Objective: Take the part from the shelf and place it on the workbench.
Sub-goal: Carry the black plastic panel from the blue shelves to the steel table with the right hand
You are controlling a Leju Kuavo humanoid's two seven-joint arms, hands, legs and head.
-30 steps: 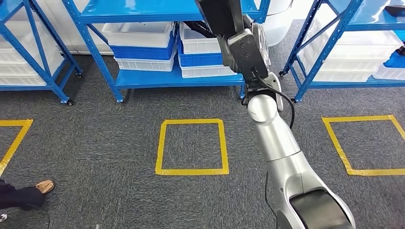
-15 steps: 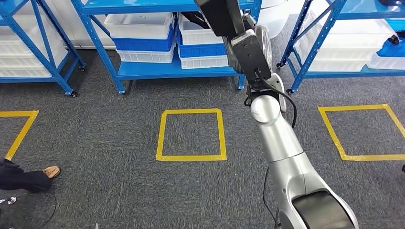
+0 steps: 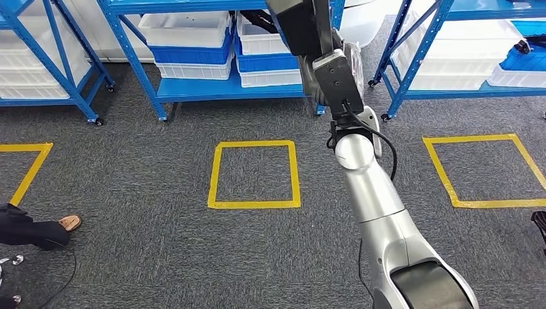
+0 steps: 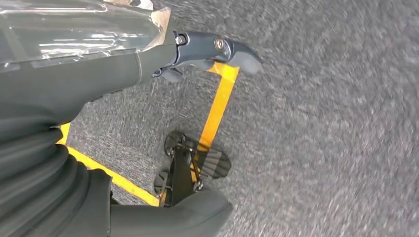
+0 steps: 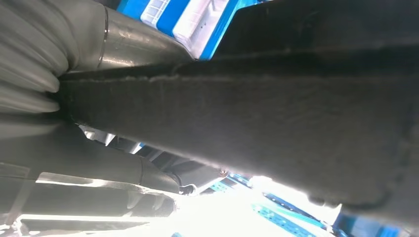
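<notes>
**A:** What has changed for us over the last second?

**B:** The whole head view has slid. The blue shelf (image 3: 225, 90) and the yellow floor square (image 3: 254, 205) sit further up the picture than they did. That is our own camera moving, not the things, so we take it we are backing away from the shelf.

**A:** And the part?

**B:** The part (image 5: 257, 118) is off the shelf and in our right robot hand (image 5: 89, 153). It is a dark, flat slab running across the wrist view. A grey finger lies along one face and the thumb along the other, so the robot hand is closed around it. From the head it is the dark block (image 3: 299, 29) raised at the end of the arm, with the shelf bins beyond that robot hand and the carpet far below it.

**A:** The other side?

**B:** Our left robot hand (image 4: 74, 84) hangs toward the carpet, fingers apart, holding nothing.

**A:** So where does that leave us?

**B:** The pickup looks done. We judge that the carry to the desk and the set-down remain. A person's shoe (image 3: 67, 223) lies well off to the left robot hand's side.
</notes>
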